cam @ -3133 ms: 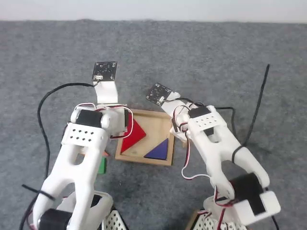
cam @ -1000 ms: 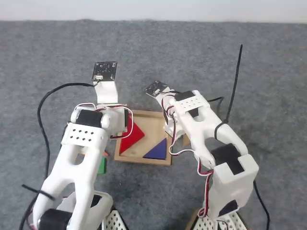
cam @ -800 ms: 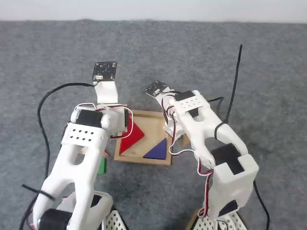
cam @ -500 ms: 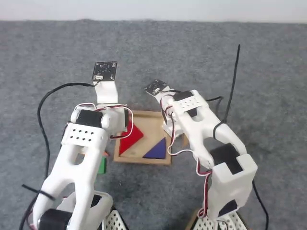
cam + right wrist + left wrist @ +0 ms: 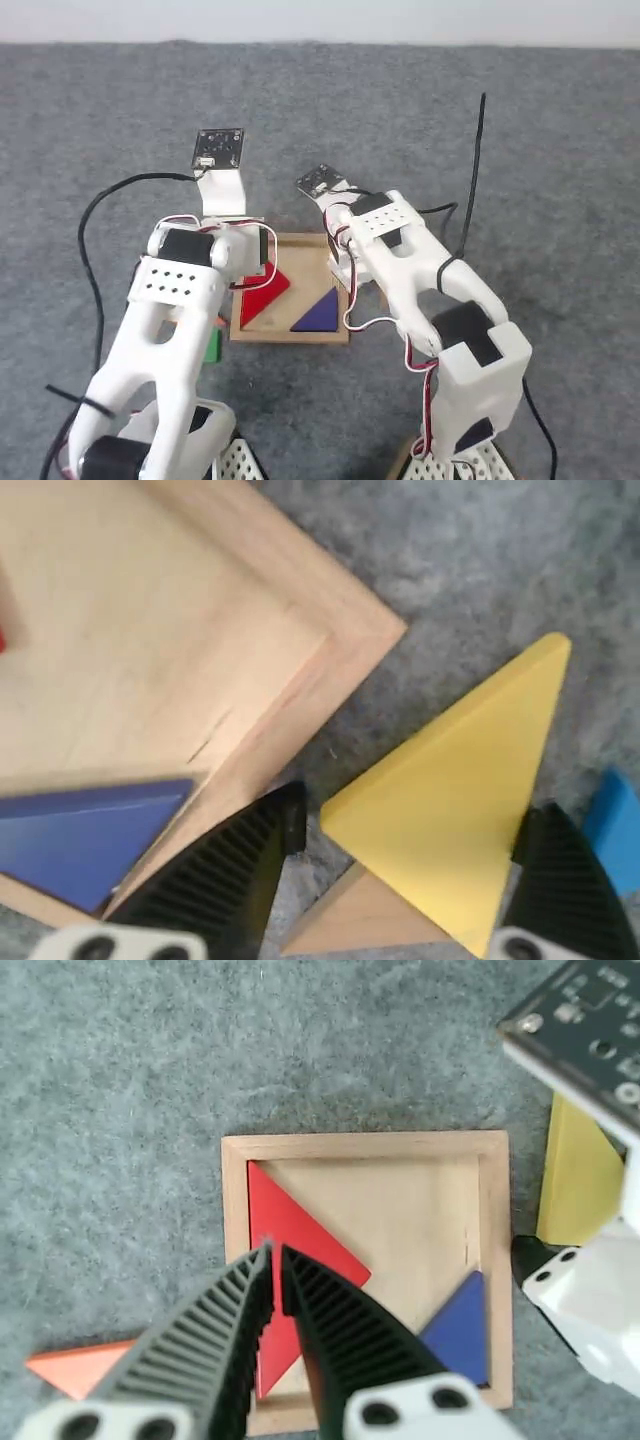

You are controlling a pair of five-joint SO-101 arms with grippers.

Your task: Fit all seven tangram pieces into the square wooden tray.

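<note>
Tray: the wooden tray (image 5: 290, 337) lies mid-desk, toward the near edge, with a red triangle (image 5: 258, 296) and a blue triangle (image 5: 318, 312) inside.
Left claw: the left claw (image 5: 275, 1260) is almost clenched and empty, above the red triangle.
Right claw: the right claw (image 5: 415, 825) is open around the yellow triangle (image 5: 450, 810), just outside the tray.
</note>
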